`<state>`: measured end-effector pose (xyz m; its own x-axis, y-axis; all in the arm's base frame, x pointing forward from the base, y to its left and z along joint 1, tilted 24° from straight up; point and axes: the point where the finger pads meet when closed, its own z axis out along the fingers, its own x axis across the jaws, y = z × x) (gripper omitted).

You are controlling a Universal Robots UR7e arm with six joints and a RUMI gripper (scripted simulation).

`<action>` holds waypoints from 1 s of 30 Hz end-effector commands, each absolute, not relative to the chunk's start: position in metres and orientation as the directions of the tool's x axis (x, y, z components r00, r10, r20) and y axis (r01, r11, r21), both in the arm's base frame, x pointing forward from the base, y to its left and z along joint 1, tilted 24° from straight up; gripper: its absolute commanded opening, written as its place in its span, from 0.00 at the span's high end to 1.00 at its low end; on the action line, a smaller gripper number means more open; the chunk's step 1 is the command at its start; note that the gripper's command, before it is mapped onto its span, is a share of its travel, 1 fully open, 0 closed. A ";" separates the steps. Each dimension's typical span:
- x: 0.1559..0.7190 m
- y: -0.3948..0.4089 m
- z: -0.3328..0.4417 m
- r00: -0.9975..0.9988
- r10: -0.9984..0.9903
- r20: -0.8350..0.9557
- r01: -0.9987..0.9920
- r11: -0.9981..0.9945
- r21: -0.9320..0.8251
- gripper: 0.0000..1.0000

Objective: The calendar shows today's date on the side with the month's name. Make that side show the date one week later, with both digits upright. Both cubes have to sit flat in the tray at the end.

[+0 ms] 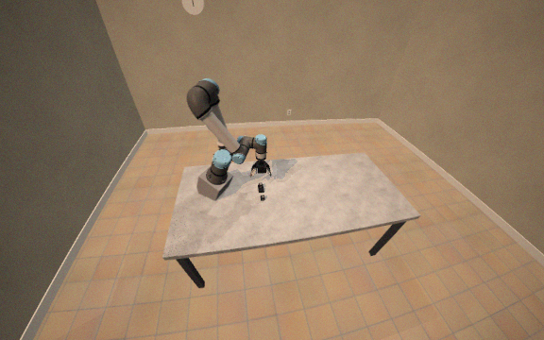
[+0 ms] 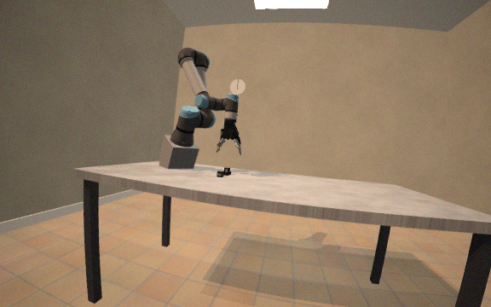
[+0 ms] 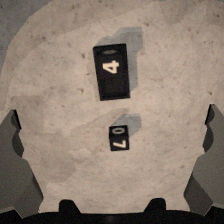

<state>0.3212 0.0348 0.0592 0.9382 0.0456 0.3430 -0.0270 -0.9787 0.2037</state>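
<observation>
We are hovering the pincer [image 3: 112, 165] wide and empty above the surface [image 3: 60, 100]; loose cube [image 3: 119, 137] is lying directly below, tray [image 3: 112, 71] just beyond, awaiting regrasp.

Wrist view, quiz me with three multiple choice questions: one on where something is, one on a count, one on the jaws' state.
1. Where is the loose cube?
A. on the table, outside the tray
B. in the tray
C. in the jaws

2. How many cubes are visible?
A. one
B. two
C. three

3. The gripper is:
A. shut on a cube
B. open, empty
C. shut, empty

Key: 1 A, it lies apart from the tray. 2 B, one in the tray showing 4, one loose. 3 B, jaws spread wide above both.
</observation>
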 end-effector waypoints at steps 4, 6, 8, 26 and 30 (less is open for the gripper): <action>0.324 0.031 0.060 0.927 -0.082 0.366 -0.149 -0.976 0.157 0.00; 0.325 0.030 0.060 0.919 -0.129 0.373 -0.193 -0.971 0.140 0.00; 0.326 0.028 0.061 0.908 -0.180 0.379 -0.241 -0.963 0.119 0.00; 0.335 0.012 0.064 0.702 -0.596 0.389 -0.625 -0.778 -0.064 0.00; 0.336 0.009 0.064 0.654 -0.652 0.383 -0.675 -0.732 -0.093 0.00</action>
